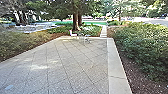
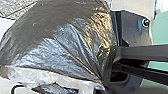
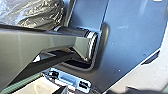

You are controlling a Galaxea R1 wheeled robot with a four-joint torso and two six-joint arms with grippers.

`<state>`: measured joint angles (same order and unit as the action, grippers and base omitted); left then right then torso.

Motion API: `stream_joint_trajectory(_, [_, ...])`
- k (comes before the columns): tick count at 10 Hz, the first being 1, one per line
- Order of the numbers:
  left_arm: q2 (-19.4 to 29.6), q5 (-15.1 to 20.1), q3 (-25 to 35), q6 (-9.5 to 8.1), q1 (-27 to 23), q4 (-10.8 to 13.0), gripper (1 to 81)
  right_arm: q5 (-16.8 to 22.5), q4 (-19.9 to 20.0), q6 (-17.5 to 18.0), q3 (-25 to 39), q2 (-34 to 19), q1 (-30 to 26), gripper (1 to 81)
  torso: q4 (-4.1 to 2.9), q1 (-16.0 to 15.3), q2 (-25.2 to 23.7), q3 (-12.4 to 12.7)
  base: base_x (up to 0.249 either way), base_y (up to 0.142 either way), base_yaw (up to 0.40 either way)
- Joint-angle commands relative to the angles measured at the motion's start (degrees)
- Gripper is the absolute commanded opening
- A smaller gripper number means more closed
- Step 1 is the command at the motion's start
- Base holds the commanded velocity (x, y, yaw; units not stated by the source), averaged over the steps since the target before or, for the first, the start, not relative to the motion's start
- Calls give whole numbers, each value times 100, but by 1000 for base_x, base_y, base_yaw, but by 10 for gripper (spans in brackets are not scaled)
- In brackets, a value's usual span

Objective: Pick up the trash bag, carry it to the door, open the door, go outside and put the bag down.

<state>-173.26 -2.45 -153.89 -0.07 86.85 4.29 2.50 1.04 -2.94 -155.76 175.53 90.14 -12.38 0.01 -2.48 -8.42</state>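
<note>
Outdoors, facing across a paved patio [image 1: 72,60] crossed by slanting joints and dappled with sun. To the right, alongside the patio, a pale border [image 1: 116,67], then mulch [image 1: 138,86] and a dense hedge [image 1: 145,45]. To the left, low brownish shrubs [image 1: 22,43]. At the far edge, a pale chair [image 1: 73,34] and, just beside, something like a small table [image 1: 82,38], too blurred to make out well. Behind those, tree trunks [image 1: 75,20], with a narrow path [image 1: 103,31] leading away to the right and green lawn [image 1: 93,22] farther off. In the left wrist view, large, full and glossy, the bag [image 2: 57,37], dark grey, with folds drawn together close to the robot's jointed bar [image 2: 142,53] and dark base plate [image 2: 133,27]. Along one side of the bag, a crumpled, paler, see-through edge [image 2: 37,75]. In the right wrist view, part of the same wrinkled bag, near the bar and plate again. Resting on the paving or hanging clear: cannot tell. Open, closed or gripping the bag: cannot tell for the left end effector, nor for the right end effector.
</note>
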Motion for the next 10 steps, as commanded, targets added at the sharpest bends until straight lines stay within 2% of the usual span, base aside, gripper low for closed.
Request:
stream_joint_trajectory(1, [546,316,790,-28,-338,-25,10,391,-51,-49,117,134,-184,811,0,-1,0,15,0,0,0])
stream_joint_trajectory(2, [729,324,1016,-45,-487,-42,10,400,-51,-49,117,134,-184,811,0,-1,2,-127,0,0,0])
stream_joint_trajectory(4, [1180,368,1538,-54,-813,-297,10,418,-51,-49,135,134,-175,811,0,-3,4,-212,0,0,0])
stream_joint_trajectory(5, [1423,403,1764,-54,-998,-463,10,418,-51,-49,143,134,-175,811,-183,-6,6,-201,0,0,0])
stream_joint_trajectory(6, [1679,507,1985,-54,-1216,-612,10,418,-51,-49,143,134,-175,811,-560,-6,6,-199,0,0,0])
stream_joint_trajectory(7, [1874,676,2126,-45,-1436,-763,10,418,-51,-58,143,142,-175,811,-583,-6,6,-199,0,0,0])
stream_joint_trajectory(8, [2005,824,2170,-54,-1656,-903,10,418,-51,-49,143,142,-175,811,-667,-6,6,-199,0,0,0])
stream_joint_trajectory(10, [2094,1054,2179,-54,-2086,-1088,10,400,-42,-49,143,142,-175,811,-470,-8,6,-201,0,0,0])
